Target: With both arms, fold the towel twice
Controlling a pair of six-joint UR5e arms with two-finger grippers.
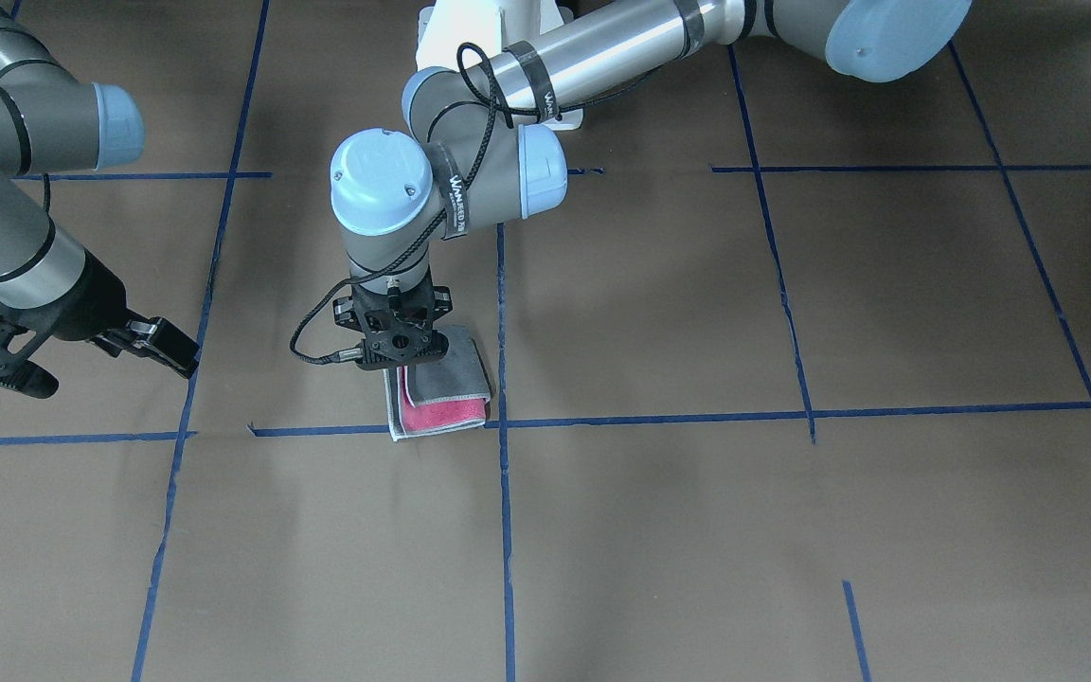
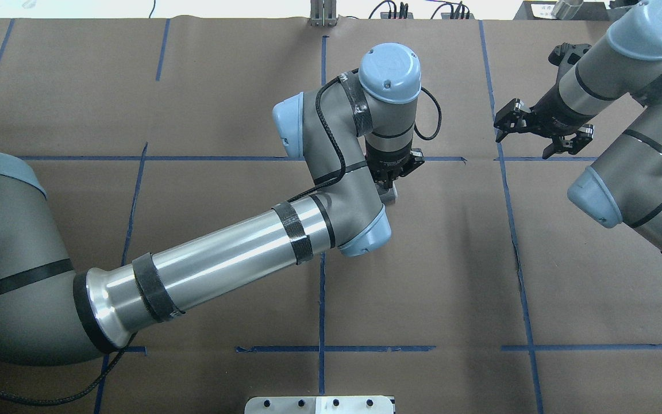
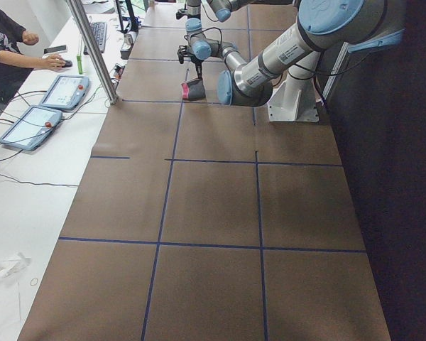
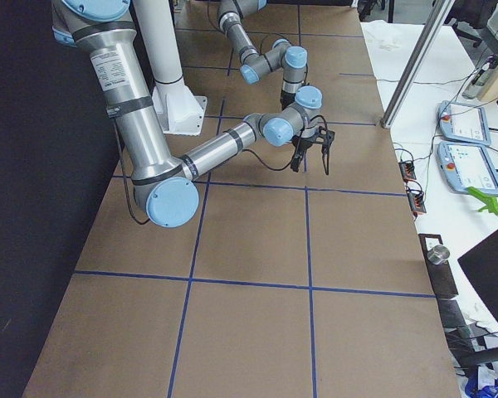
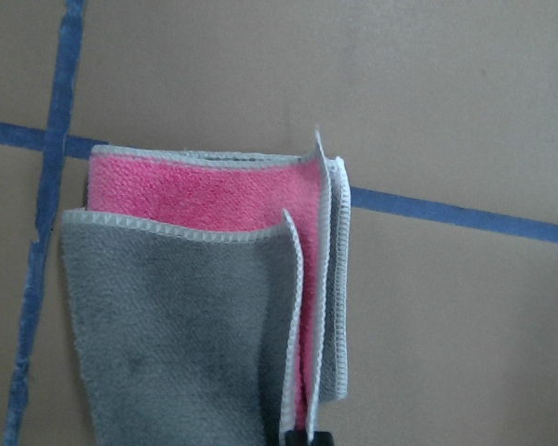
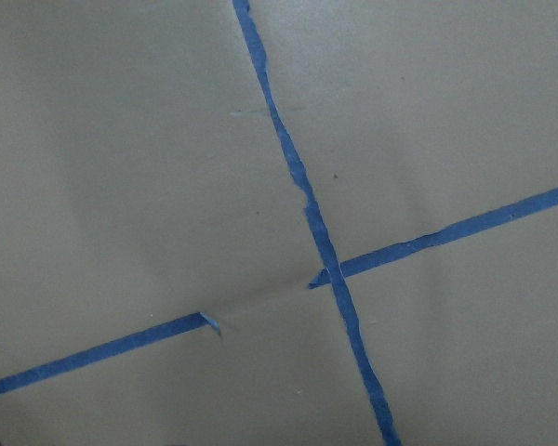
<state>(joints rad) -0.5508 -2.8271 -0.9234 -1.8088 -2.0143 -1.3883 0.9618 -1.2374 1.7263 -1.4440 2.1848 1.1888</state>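
Note:
The towel [image 1: 446, 384] lies folded on the brown table at a blue tape crossing, grey face up with a pink strip along its front edge. In the left wrist view the towel [image 5: 186, 316] shows stacked layers with white stitched borders. My left gripper [image 1: 403, 358] stands upright over the towel's back edge. Its fingertips [image 5: 299, 437] are together on the layered edge. From overhead the left wrist hides nearly all of the towel. My right gripper [image 1: 116, 376] hangs open and empty well off to the towel's side, above bare table; it also shows in the overhead view [image 2: 522, 146].
Blue tape lines [image 1: 503, 530] divide the brown table into squares. The white pedestal base [image 1: 470, 28] stands behind the left arm. An operator [image 3: 7, 50] and teach pendants [image 3: 35, 117] are at a white side table beyond the edge opposite the base.

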